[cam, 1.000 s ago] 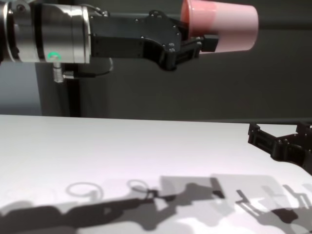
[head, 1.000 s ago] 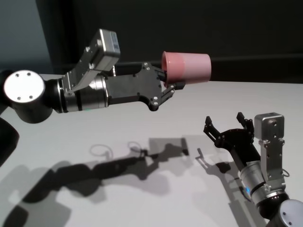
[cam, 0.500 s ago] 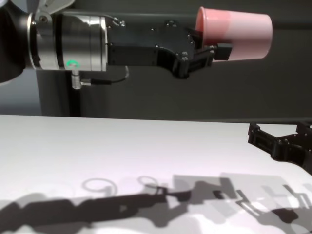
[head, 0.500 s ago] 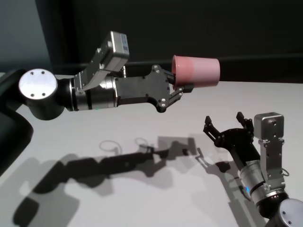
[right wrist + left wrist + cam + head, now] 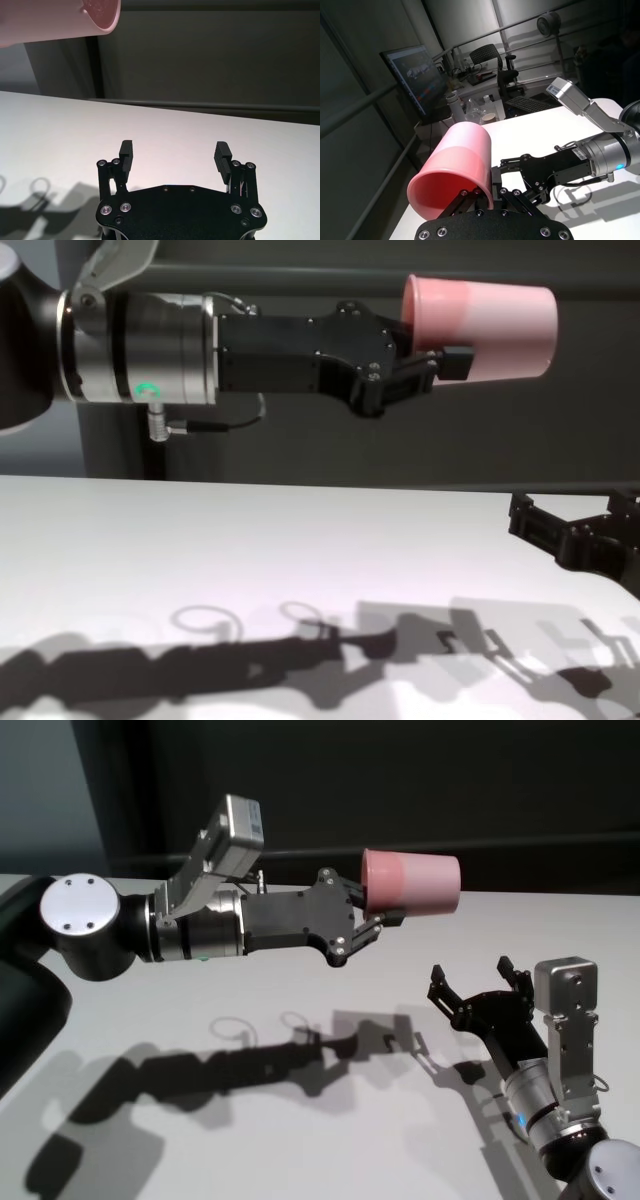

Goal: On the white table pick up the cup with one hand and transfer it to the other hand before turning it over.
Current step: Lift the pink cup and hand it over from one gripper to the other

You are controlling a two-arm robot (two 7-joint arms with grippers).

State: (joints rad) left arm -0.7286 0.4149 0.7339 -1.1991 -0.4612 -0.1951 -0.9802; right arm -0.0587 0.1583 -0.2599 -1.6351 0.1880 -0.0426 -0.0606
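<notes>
Change: against the frame half a second back, the left gripper and the cup sit a touch lower in the head view and hardly shifted sideways; a full second back they were further toward nine o'clock; the right gripper has not moved
Cup: held in the air, well above the white table; lying on its side with the open mouth facing the left gripper and the closed base pointing toward three o'clock; in the head view it sits at about eleven o'clock from the right gripper, well apart from it
Left gripper: reaching from nine o'clock across the table's far half; fingers clamped on the cup's rim, one finger inside the mouth and one on the outer wall, as the left wrist view shows; silver-grey wrist with a green light behind it
Right gripper: low over the table at about four o'clock in the head view, pointing up toward eleven o'clock; fingers spread wide with nothing between them; the right wrist view shows the cup's base up ahead, clear of both fingers
Table: plain white; the left arm's shadow runs across it under the cup; the right gripper's shadow lies just beside that gripper
</notes>
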